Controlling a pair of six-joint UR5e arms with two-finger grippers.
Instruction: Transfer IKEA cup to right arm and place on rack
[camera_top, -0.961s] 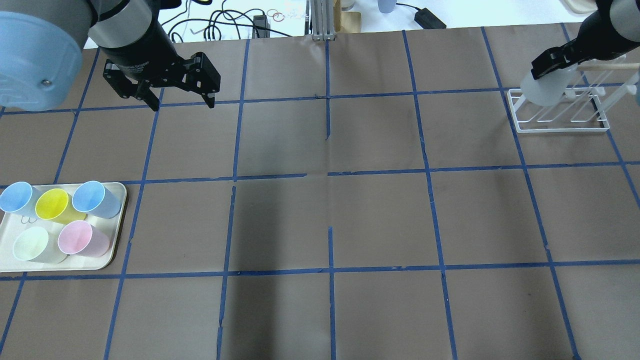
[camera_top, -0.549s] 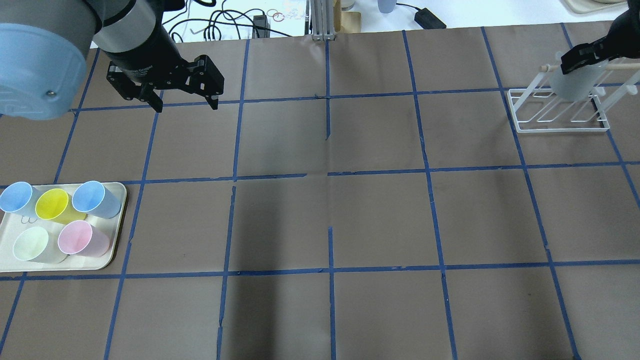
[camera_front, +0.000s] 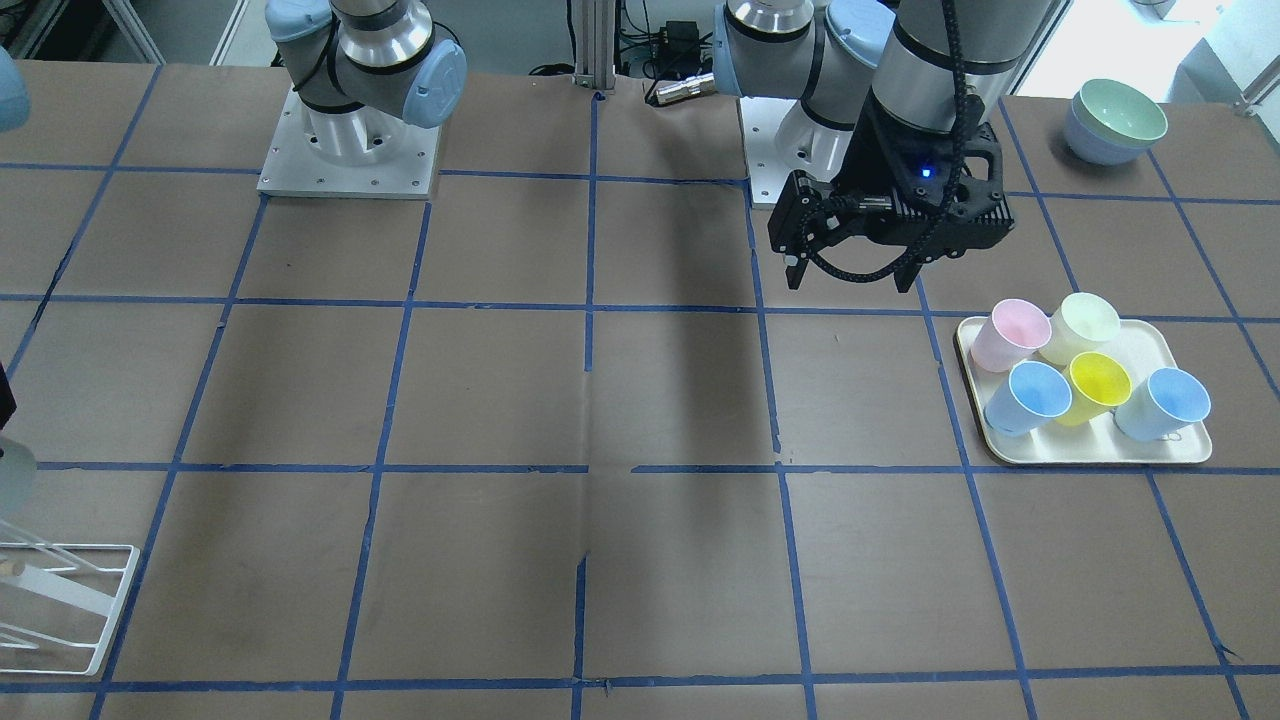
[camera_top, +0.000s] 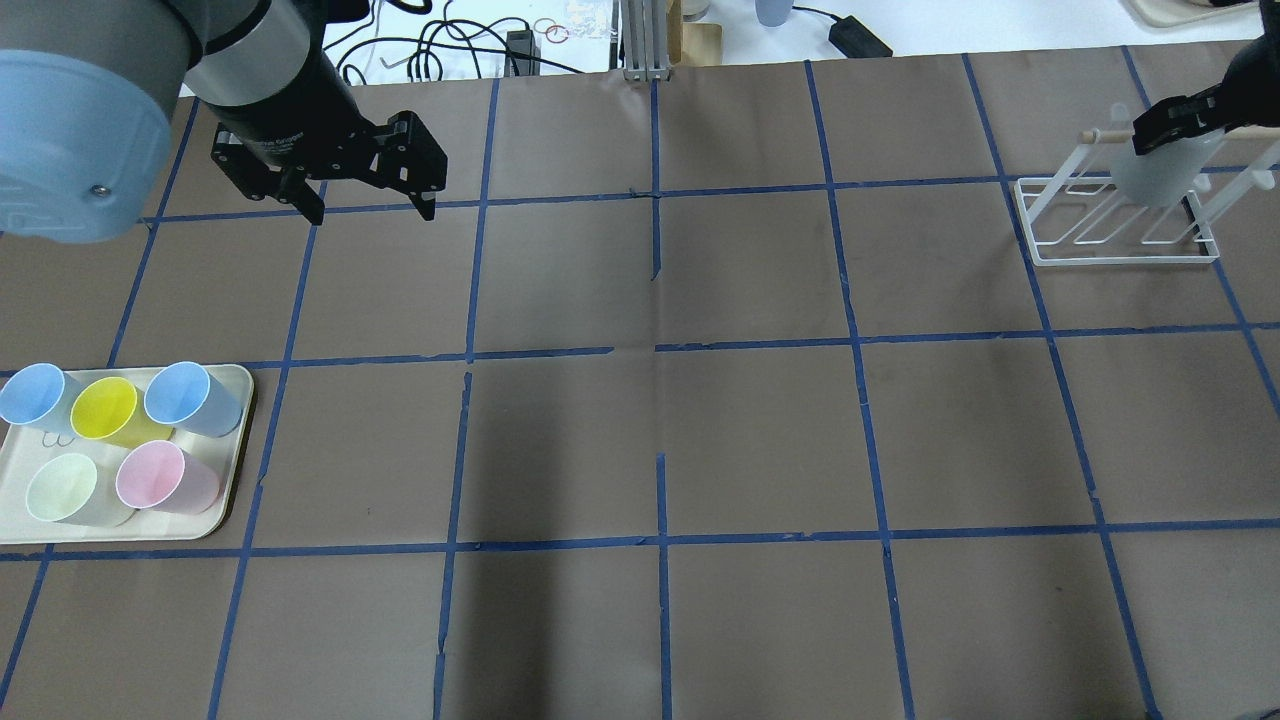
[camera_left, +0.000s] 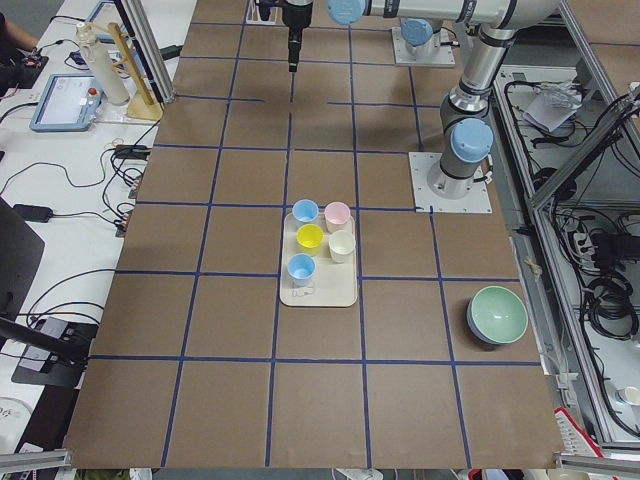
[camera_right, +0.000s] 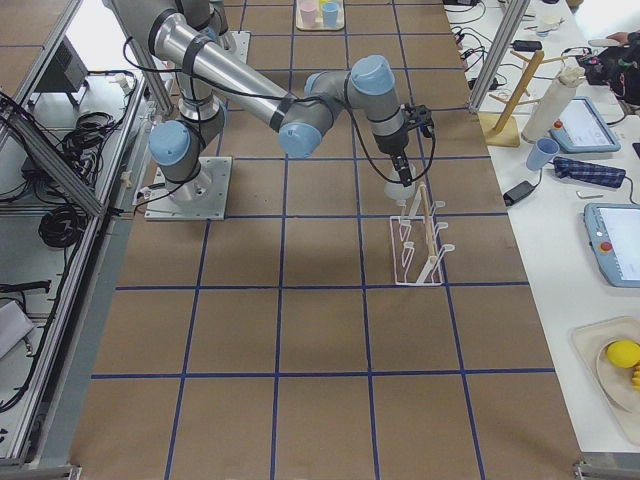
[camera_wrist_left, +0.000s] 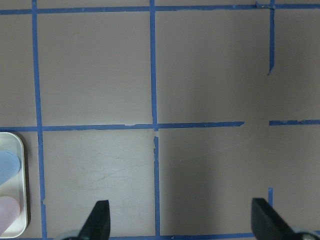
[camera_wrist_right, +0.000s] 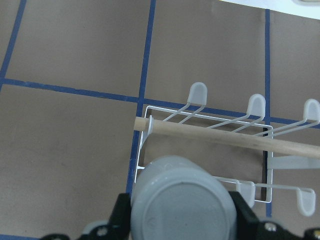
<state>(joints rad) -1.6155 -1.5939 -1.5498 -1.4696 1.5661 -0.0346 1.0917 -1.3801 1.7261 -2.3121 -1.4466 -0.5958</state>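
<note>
The IKEA cup (camera_top: 1158, 172) is pale grey and sits in my right gripper (camera_top: 1183, 117), which is shut on it. It is over the white wire rack (camera_top: 1120, 243) at the table's far right. In the right wrist view the cup's base (camera_wrist_right: 182, 205) faces the camera between the black fingers (camera_wrist_right: 121, 214), just in front of the rack's wooden bar (camera_wrist_right: 215, 135). I cannot tell whether the cup touches the rack. My left gripper (camera_top: 368, 210) is open and empty above the far left of the table. It also shows in the left wrist view (camera_wrist_left: 182, 222).
A cream tray (camera_top: 228, 500) at the near left holds two light blue cups, a yellow, a pink and a pale cream one. Stacked bowls (camera_front: 1115, 120) stand beside the left arm's base. Cables and boxes lie past the table's far edge.
My right gripper has carried the cup to the right, from the rack's left end to over its bars. The left gripper has barely moved and stays open.
</note>
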